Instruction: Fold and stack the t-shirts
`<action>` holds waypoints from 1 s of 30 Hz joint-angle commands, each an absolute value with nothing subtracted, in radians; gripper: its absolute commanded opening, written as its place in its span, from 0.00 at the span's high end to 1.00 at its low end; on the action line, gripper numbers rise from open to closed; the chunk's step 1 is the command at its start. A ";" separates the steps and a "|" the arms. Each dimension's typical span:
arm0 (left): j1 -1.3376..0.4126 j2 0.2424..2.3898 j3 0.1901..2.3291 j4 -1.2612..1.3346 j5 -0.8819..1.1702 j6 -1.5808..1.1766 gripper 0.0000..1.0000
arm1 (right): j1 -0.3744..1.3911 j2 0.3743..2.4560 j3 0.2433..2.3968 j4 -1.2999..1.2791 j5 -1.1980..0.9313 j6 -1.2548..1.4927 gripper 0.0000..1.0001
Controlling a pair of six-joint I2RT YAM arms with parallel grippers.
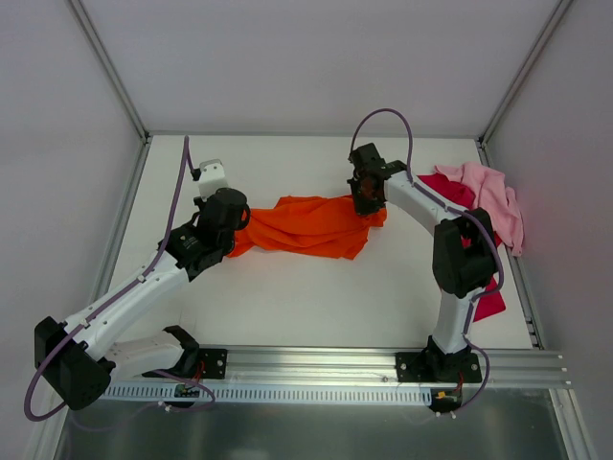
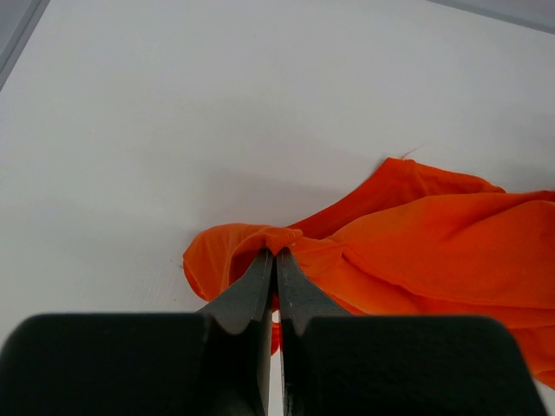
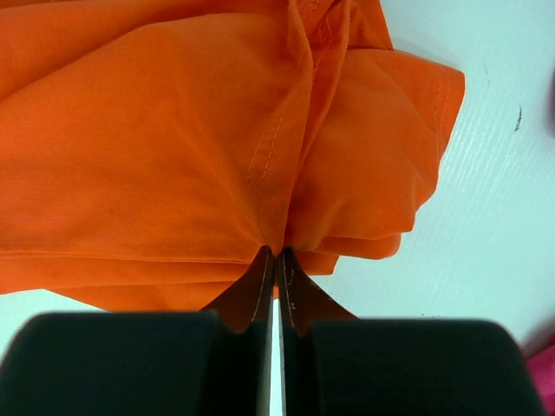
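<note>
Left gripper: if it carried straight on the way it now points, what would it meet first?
The left gripper is shut on a bunched fold of the orange t-shirt, so that fold is what it would push into first. Past it, only bare white table shows, probably met next, though depth is unclear.

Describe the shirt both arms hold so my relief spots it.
On the white table, look between the arms. The orange t-shirt stretches there, pinched by the left end effector and right end effector. The pink t-shirt and magenta t-shirt lie heaped far right.
</note>
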State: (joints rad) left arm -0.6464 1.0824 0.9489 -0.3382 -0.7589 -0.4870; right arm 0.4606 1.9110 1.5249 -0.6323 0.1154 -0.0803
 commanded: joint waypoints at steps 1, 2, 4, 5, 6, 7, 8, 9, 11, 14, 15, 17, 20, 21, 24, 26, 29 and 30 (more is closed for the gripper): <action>-0.641 1.060 0.943 -0.322 -0.755 -0.500 1.00 | 0.454 1.914 1.531 -0.637 0.109 -0.078 0.99; -0.643 1.061 0.943 -0.322 -0.753 -0.499 1.00 | 0.454 1.913 1.534 -0.637 0.109 -0.078 0.99; -0.643 1.068 0.945 -0.319 -0.750 -0.500 1.00 | 0.456 1.907 1.535 -0.638 0.106 -0.081 0.99; -0.641 1.069 0.945 -0.318 -0.749 -0.500 1.00 | 0.459 1.899 1.540 -0.638 0.103 -0.087 0.99; -0.641 1.074 0.945 -0.318 -0.747 -0.500 1.00 | 0.462 1.876 1.542 -0.635 0.103 -0.090 0.99; -0.641 1.075 0.946 -0.318 -0.749 -0.500 1.00 | 0.460 1.856 1.539 -0.629 0.095 -0.089 0.99; -0.641 1.078 0.945 -0.316 -0.747 -0.500 1.00 | 0.462 1.814 1.531 -0.623 0.094 -0.084 0.99; -0.641 1.081 0.946 -0.314 -0.747 -0.500 1.00 | 0.462 1.795 1.531 -0.617 0.095 -0.081 0.99; -0.641 1.086 0.948 -0.313 -0.747 -0.500 1.00 | 0.462 1.769 1.564 -0.630 0.097 -0.075 0.99; -0.643 1.094 0.948 -0.313 -0.747 -0.502 1.00 | 0.459 1.744 1.629 -0.687 0.124 -0.075 0.99; -0.644 1.095 0.946 -0.314 -0.747 -0.502 1.00 | 0.460 1.735 1.644 -0.699 0.129 -0.077 0.99; -0.644 1.094 0.946 -0.311 -0.747 -0.502 1.00 | 0.462 1.726 1.681 -0.719 0.141 -0.074 0.99; -0.644 1.098 0.951 -0.313 -0.749 -0.502 1.00 | 0.462 1.712 1.710 -0.744 0.153 -0.071 0.99; -0.644 1.098 0.950 -0.314 -0.750 -0.502 1.00 | 0.462 1.704 1.724 -0.747 0.184 -0.074 0.99; -0.644 1.091 0.950 -0.313 -0.752 -0.502 1.00 | 0.456 1.687 1.726 -0.753 0.201 -0.081 0.99; -0.646 1.091 0.950 -0.316 -0.755 -0.503 1.00 | 0.451 1.678 1.729 -0.762 0.202 -0.084 0.99; -0.644 1.086 0.946 -0.319 -0.764 -0.511 1.00 | 0.442 1.674 1.726 -0.772 0.209 -0.087 0.99; -0.644 1.088 0.946 -0.319 -0.765 -0.511 1.00 | 0.440 1.674 1.723 -0.772 0.204 -0.090 0.99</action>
